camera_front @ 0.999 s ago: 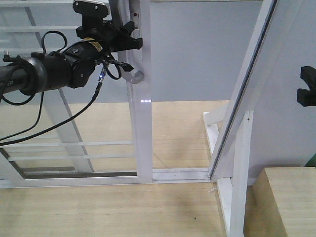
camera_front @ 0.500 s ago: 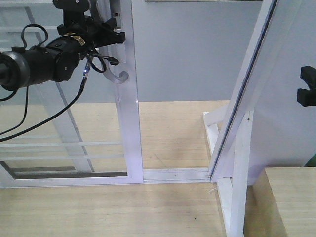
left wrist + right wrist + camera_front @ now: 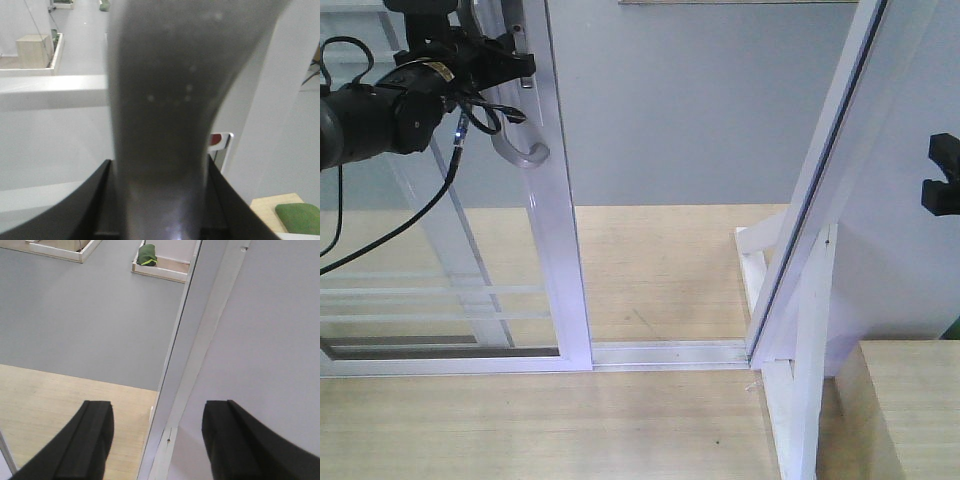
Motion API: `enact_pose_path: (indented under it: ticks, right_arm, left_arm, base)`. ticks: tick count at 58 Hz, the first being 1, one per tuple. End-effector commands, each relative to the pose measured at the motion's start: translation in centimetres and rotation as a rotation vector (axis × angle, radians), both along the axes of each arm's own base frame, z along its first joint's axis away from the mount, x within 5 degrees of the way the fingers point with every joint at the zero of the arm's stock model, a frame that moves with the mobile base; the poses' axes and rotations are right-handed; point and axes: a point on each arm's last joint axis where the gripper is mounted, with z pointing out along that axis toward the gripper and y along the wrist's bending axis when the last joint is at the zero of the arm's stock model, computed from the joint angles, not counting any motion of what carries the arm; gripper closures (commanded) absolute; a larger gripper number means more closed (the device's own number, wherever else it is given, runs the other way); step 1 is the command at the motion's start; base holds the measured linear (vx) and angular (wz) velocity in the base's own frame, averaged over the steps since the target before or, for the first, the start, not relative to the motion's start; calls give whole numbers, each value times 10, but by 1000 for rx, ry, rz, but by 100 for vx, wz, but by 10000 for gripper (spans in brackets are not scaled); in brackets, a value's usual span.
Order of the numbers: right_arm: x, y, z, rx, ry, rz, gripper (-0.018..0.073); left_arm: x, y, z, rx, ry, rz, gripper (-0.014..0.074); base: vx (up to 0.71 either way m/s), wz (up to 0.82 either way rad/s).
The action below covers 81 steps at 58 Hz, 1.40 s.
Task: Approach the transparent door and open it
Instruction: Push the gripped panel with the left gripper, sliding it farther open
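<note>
Clear glass fills the transparent door (image 3: 440,260), which stands at 9 o'clock in the front view, its white frame edge running down to the floor track (image 3: 670,352). Two thin white bars cross the pane low down. The curved grey handle (image 3: 520,150) sits near the door's upper edge at about 11 o'clock, its hooked lower end showing free below the left hand (image 3: 505,65). That left hand is pressed together on the handle: in the left wrist view the blurred grey handle (image 3: 160,125) fills the space between the two black fingers (image 3: 85,200), touching both. To the right of the door's edge is a gap onto the grey floor and wooden boards beyond. A slanted white door-frame post (image 3: 820,190) rises at 2 o'clock. The right hand (image 3: 157,440) hangs spread, with nothing between its fingers, just beside that post (image 3: 185,350), and shows at 3 o'clock in the front view.
</note>
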Motion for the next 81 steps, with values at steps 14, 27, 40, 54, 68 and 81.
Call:
enact_pose_path:
  ticks: [14,27,40,54,68,81]
  right_arm:
    - [1,-3,17,-15,-110,-26,104]
    - [1,-3,17,-15,-110,-26,104]
    - [1,-3,18,-15,-112,-26,104]
    - [1,-3,18,-15,-112,-26,104]
    - [1,-3,18,-16,-112,-26,104]
    - [1,-3,18,-16,-112,-26,104]
  left_arm:
    - [6,50,54,-89,-265,134,582]
    - [7,60,52,-83,-238,155,579]
    - [8,82,41,-65,-124,199,528]
    - [-3,93,59,94,-104,193,349]
    - [-15,103,83,139,-129,211,121]
    - [-22,103,89,140,-79,206,28]
  base:
    - [-1,1]
    - [-1,2]
    - [0,2]
    - [0,0]
    - [0,-1]
    - [0,0]
